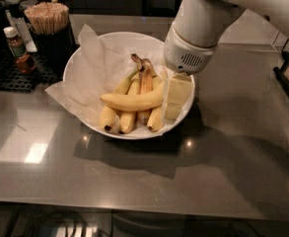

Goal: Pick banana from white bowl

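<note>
One loose banana (131, 101) is lying across the bunch (126, 120) in the bowl (124, 33); my jaws are open beside its right end, so I'm favouring a grip before a slow, straight lift.

Wide, shallow white bowl (134, 135) lined with crinkled white paper (92, 65), standing on a grey bench (134, 181). A plump, curved yellow banana (129, 101) lies crosswise over a bunch of slimmer bananas (145, 83). The pale yellow gripper (174, 107) is inside the bowl's right side, at the plump banana's right end.
</note>
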Action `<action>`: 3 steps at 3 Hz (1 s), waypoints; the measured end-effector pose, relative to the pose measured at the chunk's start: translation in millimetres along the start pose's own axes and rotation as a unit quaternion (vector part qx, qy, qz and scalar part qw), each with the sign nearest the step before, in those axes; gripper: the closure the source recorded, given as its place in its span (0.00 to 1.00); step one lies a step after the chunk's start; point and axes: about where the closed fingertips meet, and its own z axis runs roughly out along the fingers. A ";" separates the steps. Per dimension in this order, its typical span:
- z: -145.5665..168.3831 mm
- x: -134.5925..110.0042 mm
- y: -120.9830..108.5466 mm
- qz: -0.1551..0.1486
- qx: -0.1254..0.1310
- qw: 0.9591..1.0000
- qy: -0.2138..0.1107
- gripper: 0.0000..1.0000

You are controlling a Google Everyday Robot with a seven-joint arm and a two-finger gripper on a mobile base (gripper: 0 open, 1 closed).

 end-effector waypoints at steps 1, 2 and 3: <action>-33.1 -31.8 3.5 -0.032 0.039 0.998 0.029 0.09; -45.0 -49.9 2.8 -0.055 0.058 0.996 0.032 0.12; -39.3 -48.4 -5.9 -0.064 0.054 0.996 0.019 0.15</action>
